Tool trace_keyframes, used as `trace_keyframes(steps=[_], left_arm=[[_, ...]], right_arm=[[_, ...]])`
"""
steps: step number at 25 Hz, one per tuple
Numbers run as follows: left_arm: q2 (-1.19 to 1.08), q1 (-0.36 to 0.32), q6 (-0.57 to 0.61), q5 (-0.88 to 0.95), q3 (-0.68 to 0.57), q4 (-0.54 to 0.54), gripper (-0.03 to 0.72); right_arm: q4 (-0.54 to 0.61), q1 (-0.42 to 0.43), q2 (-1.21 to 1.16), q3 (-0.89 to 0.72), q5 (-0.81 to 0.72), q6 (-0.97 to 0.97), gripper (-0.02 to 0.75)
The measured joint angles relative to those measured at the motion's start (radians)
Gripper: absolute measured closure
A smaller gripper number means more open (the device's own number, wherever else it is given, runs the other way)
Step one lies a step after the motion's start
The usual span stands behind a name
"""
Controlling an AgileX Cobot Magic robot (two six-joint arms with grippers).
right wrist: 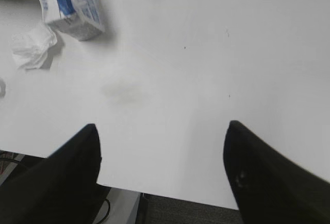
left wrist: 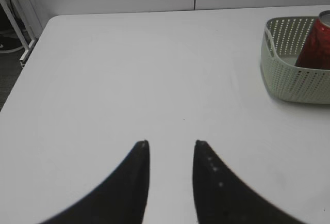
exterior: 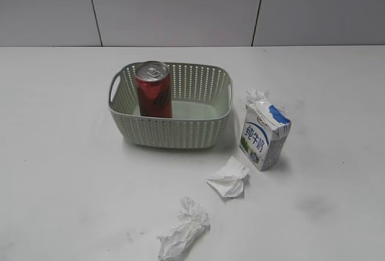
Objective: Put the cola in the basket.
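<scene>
The red cola can stands upright inside the pale sage-green basket, at its left end, near the table's middle. In the left wrist view the basket and the can show at the right edge. My left gripper is open and empty over bare table, well left of the basket. My right gripper is open wide and empty above the table's front edge, away from the basket. Neither gripper shows in the exterior view.
A white-and-blue milk carton stands right of the basket; it also shows in the right wrist view. Crumpled tissues lie in front and behind the carton. One tissue shows in the right wrist view.
</scene>
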State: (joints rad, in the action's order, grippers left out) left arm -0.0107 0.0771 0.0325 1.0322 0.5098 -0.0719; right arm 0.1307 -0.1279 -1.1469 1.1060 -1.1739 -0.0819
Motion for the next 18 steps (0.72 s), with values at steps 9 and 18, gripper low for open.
trace_keyframes(steps=[9, 18], left_arm=[[0.0, 0.0, 0.0, 0.0, 0.0, 0.0, 0.452], [0.0, 0.0, 0.0, 0.0, 0.0, 0.0, 0.452]], right_arm=[[0.004, 0.0, 0.375, -0.362, 0.066, 0.005, 0.183], [0.003, 0.0, 0.716, -0.543, 0.08, 0.013, 0.183]])
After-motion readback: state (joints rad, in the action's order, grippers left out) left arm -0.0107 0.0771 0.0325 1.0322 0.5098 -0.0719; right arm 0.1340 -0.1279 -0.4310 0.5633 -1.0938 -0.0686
